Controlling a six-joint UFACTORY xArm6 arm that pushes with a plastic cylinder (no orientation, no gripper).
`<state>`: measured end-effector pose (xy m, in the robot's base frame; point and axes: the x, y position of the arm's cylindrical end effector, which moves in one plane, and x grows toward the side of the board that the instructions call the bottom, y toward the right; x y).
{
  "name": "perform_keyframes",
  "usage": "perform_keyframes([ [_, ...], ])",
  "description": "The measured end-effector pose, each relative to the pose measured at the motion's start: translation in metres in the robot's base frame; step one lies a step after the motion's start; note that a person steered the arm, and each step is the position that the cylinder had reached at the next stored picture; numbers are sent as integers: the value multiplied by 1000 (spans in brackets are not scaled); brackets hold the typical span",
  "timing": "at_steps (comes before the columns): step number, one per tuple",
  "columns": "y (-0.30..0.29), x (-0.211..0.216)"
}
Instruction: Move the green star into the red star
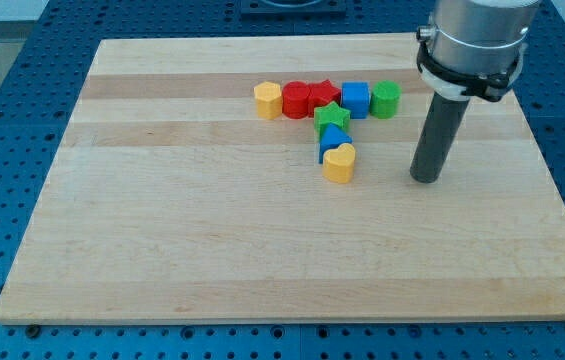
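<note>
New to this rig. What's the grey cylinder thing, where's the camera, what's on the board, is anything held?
The grey cylinder at the view's top right is the end of a robot arm. It has no gripper, only a straight dark rod; its lower end, my tip, rests on the pale wooden board and pushes blocks, so nothing is held.

There is a single camera view, looking down at the board; its mounting is not on record.

Near the view's top runs a row of blocks: a yellow block, a red block, a red star, a blue block and a green block. Below the red star sits a green star, touching it or nearly so, then a second blue block and a yellow heart-like block.

My tip stands apart, to the view's right of that lower column.
</note>
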<state>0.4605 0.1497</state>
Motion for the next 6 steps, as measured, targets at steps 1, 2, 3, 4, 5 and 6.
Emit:
perform_keyframes([
  [1, 0, -5],
  [2, 0, -20],
  [3, 0, -43],
  [4, -11, -57],
  [5, -34, -62],
  [6, -53, -69],
])
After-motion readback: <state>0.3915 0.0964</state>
